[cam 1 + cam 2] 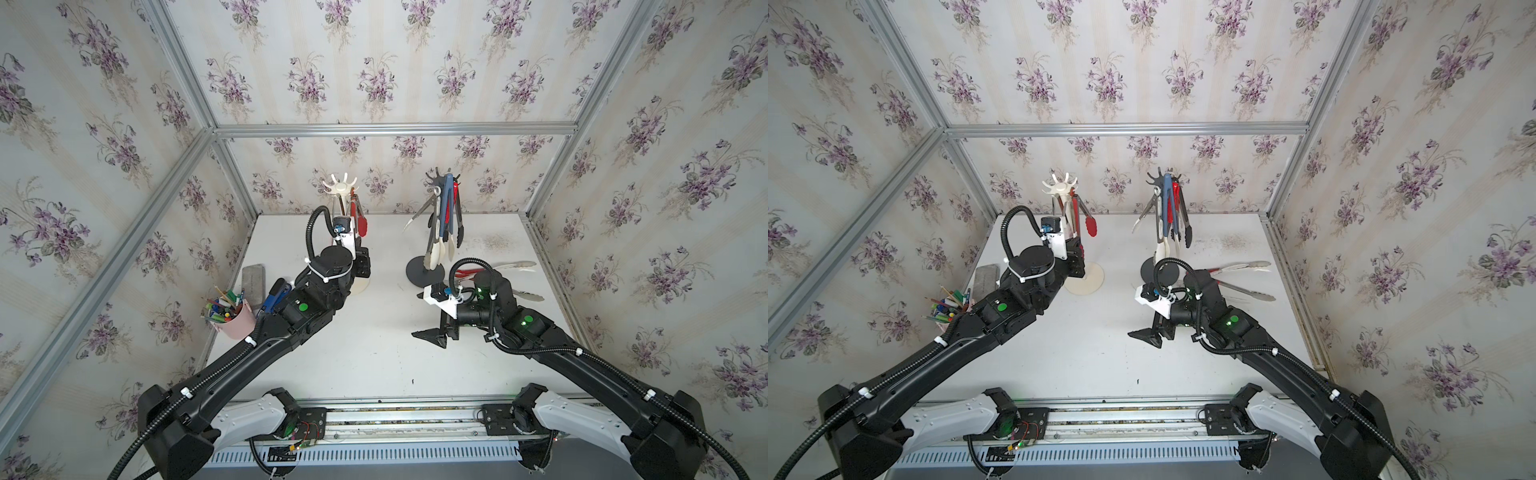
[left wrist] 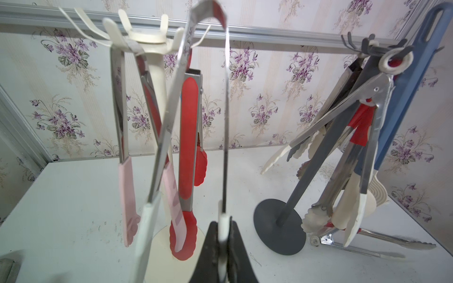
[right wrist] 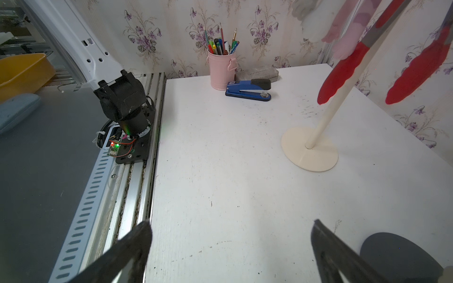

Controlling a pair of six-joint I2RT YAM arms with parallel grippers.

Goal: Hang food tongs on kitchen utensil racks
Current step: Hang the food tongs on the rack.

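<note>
- The right gripper (image 3: 230, 224) hovers well above the table (image 3: 220, 147) with its jaws wide apart and nothing between them.
- The left gripper (image 2: 224, 235) is raised in front of the cream rack (image 2: 149, 36). Its jaws are clamped on one white-tipped arm of a pair of tongs (image 2: 171, 110), held upright with the bend at the top.
- That bend arches around one of the cream rack's upturned hooks. I cannot tell whether it rests on the hook yet.
- Red tongs (image 2: 188, 147) and pink-tipped tongs (image 2: 126, 191) already hang from this rack.
- The step in hand looks like hanging the white-tipped tongs. The next move likely calls for easing the bend down onto the hook, then opening the jaws without knocking the neighbours.
- Farther right, the dark rack (image 2: 279, 235) carries several tongs.
- Two more tongs (image 1: 1246, 266) lie on the table beside its base, waiting to be hung.
</note>
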